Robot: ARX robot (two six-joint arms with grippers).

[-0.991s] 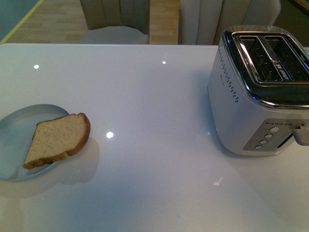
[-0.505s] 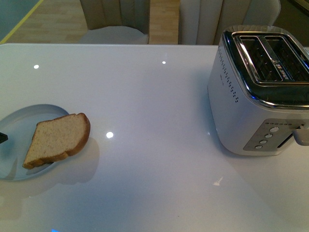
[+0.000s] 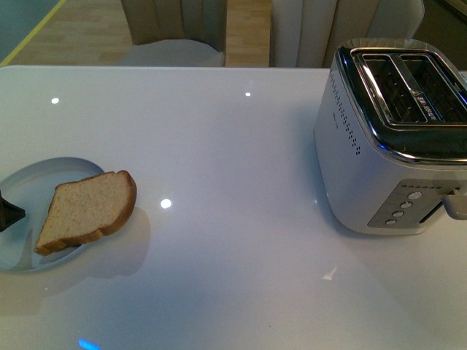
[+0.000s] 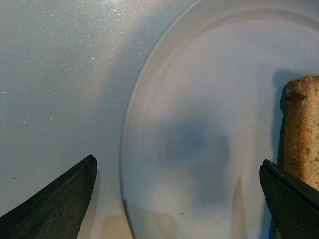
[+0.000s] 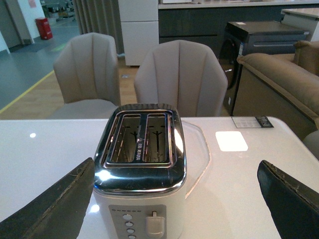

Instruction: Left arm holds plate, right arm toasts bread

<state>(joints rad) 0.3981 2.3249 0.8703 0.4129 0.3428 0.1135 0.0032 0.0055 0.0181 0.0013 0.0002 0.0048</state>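
Observation:
A slice of light-brown bread (image 3: 87, 210) lies on the pale blue-grey plate (image 3: 29, 182) at the table's left, its rounded end hanging over the plate's right rim. A dark tip of my left gripper (image 3: 9, 213) pokes in at the left edge, over the plate. In the left wrist view that gripper (image 4: 177, 164) is open and empty, one finger outside the plate (image 4: 199, 99) rim, the other by the bread (image 4: 301, 129) crust. My right gripper (image 5: 175, 167) is open and empty, facing the toaster (image 5: 139, 194).
The silver two-slot toaster (image 3: 365, 168) stands at the table's right, both slots empty, its lever and buttons on the near end. Two beige chairs (image 5: 179, 74) sit behind the table's far edge. White glossy table (image 3: 233, 240) lies between plate and toaster.
My left gripper's dark tip has come into the front view at the left edge and moved a little further right over the plate. Bread, plate and toaster have not moved.

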